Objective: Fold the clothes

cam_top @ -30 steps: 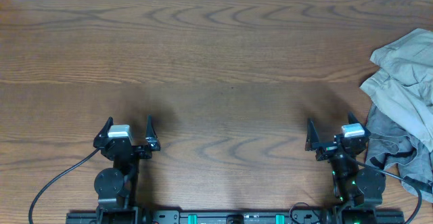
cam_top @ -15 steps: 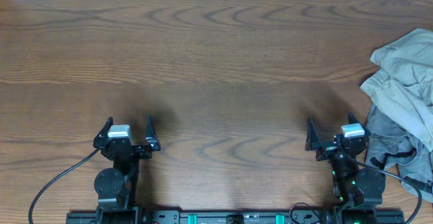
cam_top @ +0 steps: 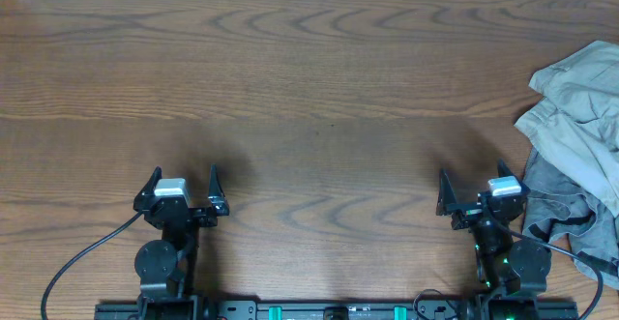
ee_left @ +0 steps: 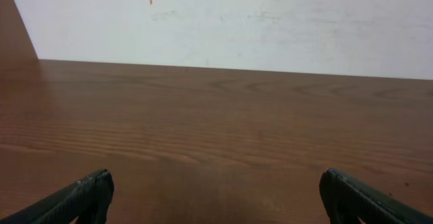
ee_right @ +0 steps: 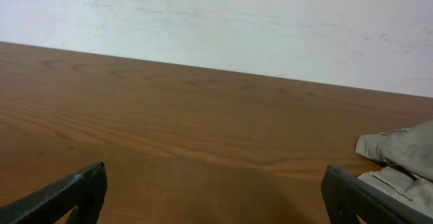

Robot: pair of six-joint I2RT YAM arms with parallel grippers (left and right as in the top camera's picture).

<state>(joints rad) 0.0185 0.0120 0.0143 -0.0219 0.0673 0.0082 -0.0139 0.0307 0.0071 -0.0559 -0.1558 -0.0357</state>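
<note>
Wood-grain tabletop filled nearly the whole overhead view, and a pale wall rose behind its far edge in both wrist views. The clothes lay in a crumpled heap at the table's right edge, partly cut off by the frame. The larger piece, the khaki-green shorts, sat bunched on the far side of the heap, and one rumpled corner of them showed low on the right in the right wrist view. The darker grey garment lay under and nearer than the shorts, with its folds spilling toward the robot's base.

The right gripper sat at the near edge just beside the grey garment. Whether its outer finger touched the cloth could not be told. Its jaws were spread wide with nothing between them, and the wrist view showed only tabletop in the gap. The left gripper was parked well apart from the clothes at the near left, its jaws likewise spread wide over wood. A thin black cable curved away from the left gripper.
</note>
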